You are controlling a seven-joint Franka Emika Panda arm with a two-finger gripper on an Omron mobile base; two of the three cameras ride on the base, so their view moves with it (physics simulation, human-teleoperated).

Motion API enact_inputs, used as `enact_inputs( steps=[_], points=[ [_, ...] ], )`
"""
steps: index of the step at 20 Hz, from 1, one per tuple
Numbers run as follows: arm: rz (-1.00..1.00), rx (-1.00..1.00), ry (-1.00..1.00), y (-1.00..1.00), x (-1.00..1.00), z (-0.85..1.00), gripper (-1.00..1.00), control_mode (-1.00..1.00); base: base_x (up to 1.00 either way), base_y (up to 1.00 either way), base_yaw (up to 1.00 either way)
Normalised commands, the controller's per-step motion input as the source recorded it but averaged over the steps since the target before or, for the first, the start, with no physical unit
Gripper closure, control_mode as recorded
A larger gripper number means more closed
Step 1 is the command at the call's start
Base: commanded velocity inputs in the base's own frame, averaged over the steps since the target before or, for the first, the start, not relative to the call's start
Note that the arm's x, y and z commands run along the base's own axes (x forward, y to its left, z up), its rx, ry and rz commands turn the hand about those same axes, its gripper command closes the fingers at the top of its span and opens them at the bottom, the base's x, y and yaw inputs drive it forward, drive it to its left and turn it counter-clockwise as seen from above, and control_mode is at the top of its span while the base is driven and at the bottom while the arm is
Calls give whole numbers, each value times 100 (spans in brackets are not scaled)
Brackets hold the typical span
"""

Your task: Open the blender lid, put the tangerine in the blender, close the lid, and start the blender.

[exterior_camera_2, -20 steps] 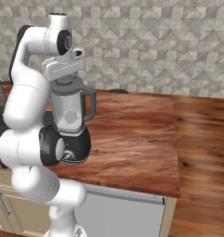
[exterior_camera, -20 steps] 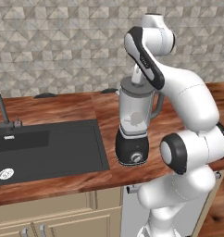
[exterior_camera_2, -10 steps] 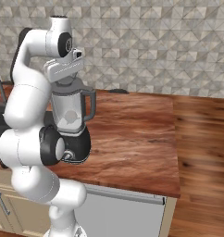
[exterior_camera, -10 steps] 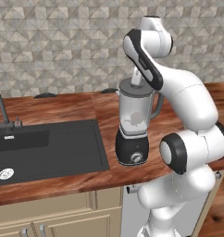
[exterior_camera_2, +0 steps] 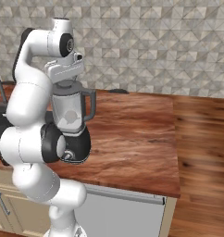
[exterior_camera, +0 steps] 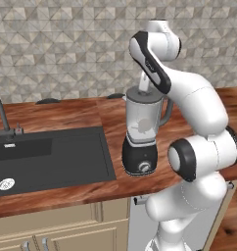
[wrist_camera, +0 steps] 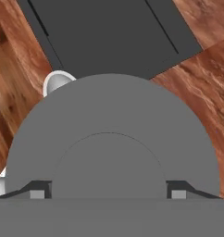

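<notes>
The lid [wrist_camera: 112,139] is seated on the blender [exterior_camera: 142,132] on the surface [exterior_camera_2: 132,134], directly under the claw [wrist_camera: 109,187], whose tips are set wide either side of the knob, not gripping.

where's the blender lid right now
The blender lid sits on top of the blender jar, on the wooden counter just right of the sink, with the claw directly above it, a fingertip either side of its knob.
</notes>
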Motion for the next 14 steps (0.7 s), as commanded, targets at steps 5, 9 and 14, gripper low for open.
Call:
enact_inputs(
  steps=[5, 9, 14],
  points=[
    [0, -2, 7, 0, 0, -2, 100, -100, 0, 0, 0],
    [0, -2, -1, 0, -4, -9, 100, -100, 0, 0, 0],
    [0, -1, -10, 0, -14, -26, -100, -100, 0, 0, 0]
  ],
)
